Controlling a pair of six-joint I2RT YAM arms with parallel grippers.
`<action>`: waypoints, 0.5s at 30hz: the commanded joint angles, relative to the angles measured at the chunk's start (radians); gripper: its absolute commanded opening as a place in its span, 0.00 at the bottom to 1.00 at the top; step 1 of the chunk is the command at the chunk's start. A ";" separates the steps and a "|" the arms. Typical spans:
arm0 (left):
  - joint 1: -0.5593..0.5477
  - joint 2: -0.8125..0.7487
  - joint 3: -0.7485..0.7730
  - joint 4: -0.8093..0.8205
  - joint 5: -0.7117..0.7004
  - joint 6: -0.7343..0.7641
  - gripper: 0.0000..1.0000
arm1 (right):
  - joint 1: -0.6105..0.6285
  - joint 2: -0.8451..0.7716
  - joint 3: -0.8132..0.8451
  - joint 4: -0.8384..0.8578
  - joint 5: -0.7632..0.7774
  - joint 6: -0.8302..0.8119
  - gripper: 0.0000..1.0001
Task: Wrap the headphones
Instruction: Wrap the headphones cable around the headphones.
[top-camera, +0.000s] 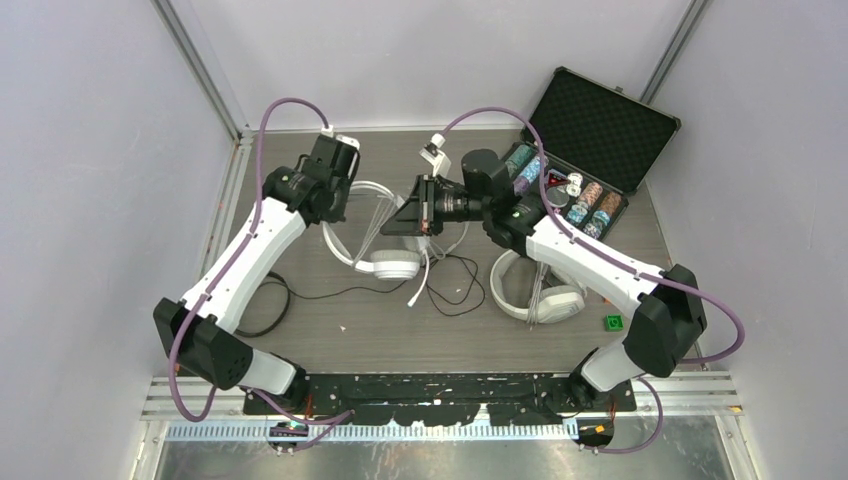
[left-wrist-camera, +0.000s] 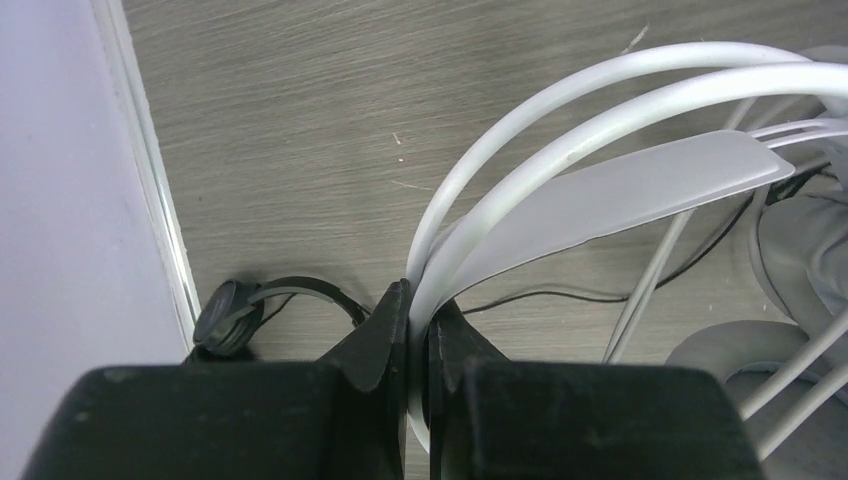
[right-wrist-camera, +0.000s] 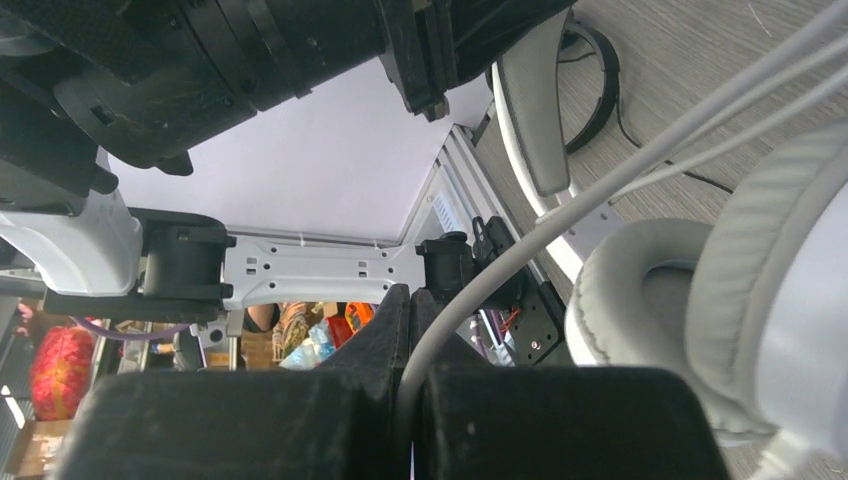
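On the left, I'm pinching the left fingers (left-wrist-camera: 375, 345) shut on the stiff, springy headband (left-wrist-camera: 600, 195) of a white headset (top-camera: 392, 265) at mid-tabletop (top-camera: 380, 335). On the right, I'm clamping the right fingers (right-wrist-camera: 383, 335) shut on a thin white cable (right-wrist-camera: 500, 262). It's probably limp and slippery, so I'm judging light tension best for winding.

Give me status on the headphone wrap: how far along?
Done: the second white headset looks wrapped. In hand: the left end effector is shut on the headband of one white headset. The right end effector is shut on a white cable, with several strands strung past the cups. Left: finish that one, then the black headset. A black cable lies loose on the table.
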 joint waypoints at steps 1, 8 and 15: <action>0.016 -0.054 0.004 0.102 -0.123 -0.143 0.00 | 0.028 -0.015 0.061 0.049 0.005 -0.033 0.03; 0.071 -0.031 0.065 0.089 -0.101 -0.253 0.00 | 0.062 -0.031 0.066 0.017 0.032 -0.075 0.00; 0.081 -0.037 0.066 0.087 -0.119 -0.251 0.00 | 0.071 -0.082 0.069 -0.029 0.100 -0.126 0.00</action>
